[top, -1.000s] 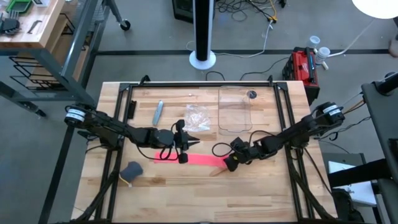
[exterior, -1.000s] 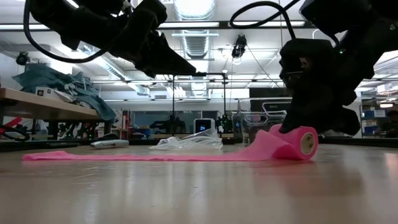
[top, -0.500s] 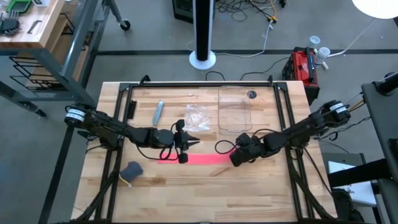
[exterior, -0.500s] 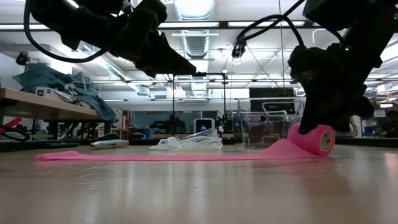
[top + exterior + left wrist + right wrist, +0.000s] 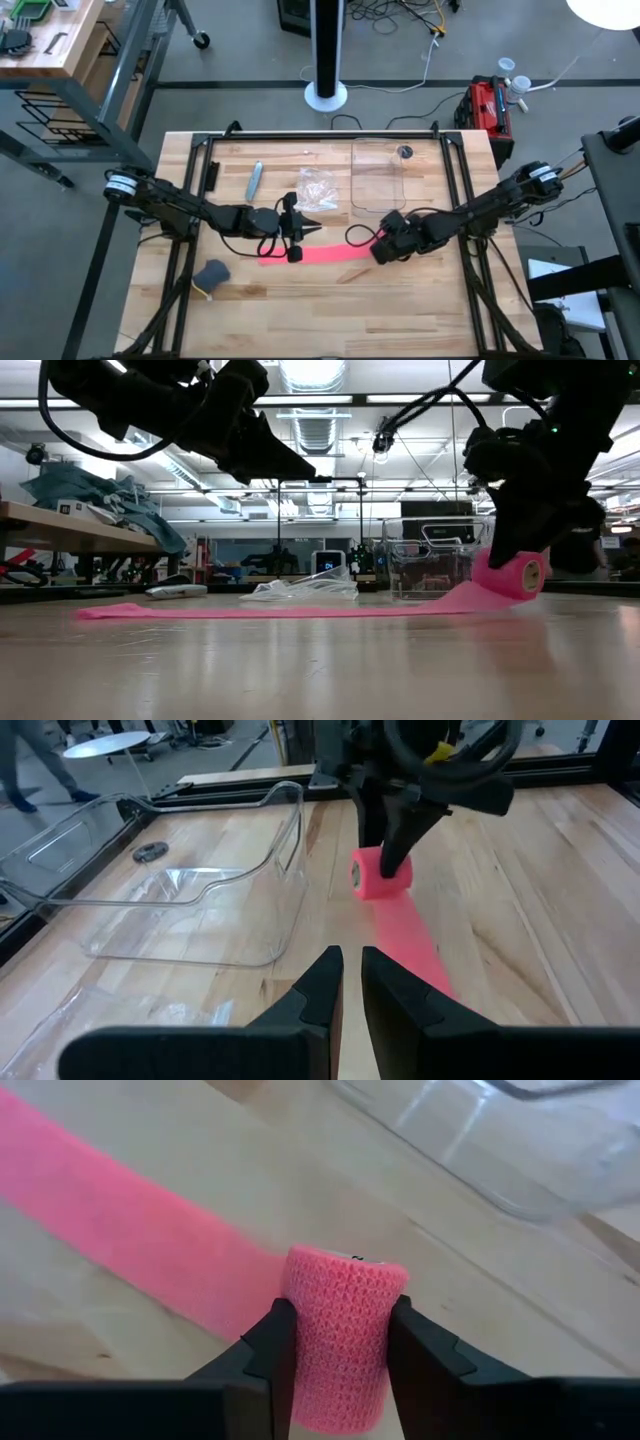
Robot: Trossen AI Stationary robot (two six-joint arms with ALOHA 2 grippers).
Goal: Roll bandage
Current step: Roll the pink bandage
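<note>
The bandage is a bright pink strip (image 5: 325, 253) lying flat along the middle of the table. Its right end is wound into a small roll (image 5: 515, 573). My right gripper (image 5: 385, 247) is shut on that roll. From the roll the strip slopes down to the table and runs left to its free end (image 5: 85, 613). My left gripper (image 5: 313, 232) hangs above the strip's left part, shut and holding nothing. In the left wrist view its fingers (image 5: 352, 965) point along the strip toward the roll (image 5: 380, 878). My right gripper pinches the roll's curved outer wall (image 5: 300, 1330) between its two fingers, one finger (image 5: 268, 1355) on each side. The roll's end with the core hole (image 5: 531, 573) stays uncovered. The fingers slant down from above and from the table's right. The roll sits at or barely above the table top.
A clear plastic tray (image 5: 378, 175) stands just beyond the roll, with a small dark disc (image 5: 404, 152) at its far corner. A crinkled clear bag (image 5: 318, 188) and a grey tube (image 5: 254, 180) lie farther back. A dark grey-blue lump (image 5: 212, 272) sits near the left front.
My right gripper has carried the roll toward the table's right and far edges, rising a little and tipping steeper. The roll stays in the hold. The strip has been dragged along, and its free left end has slid to the right on the table.
</note>
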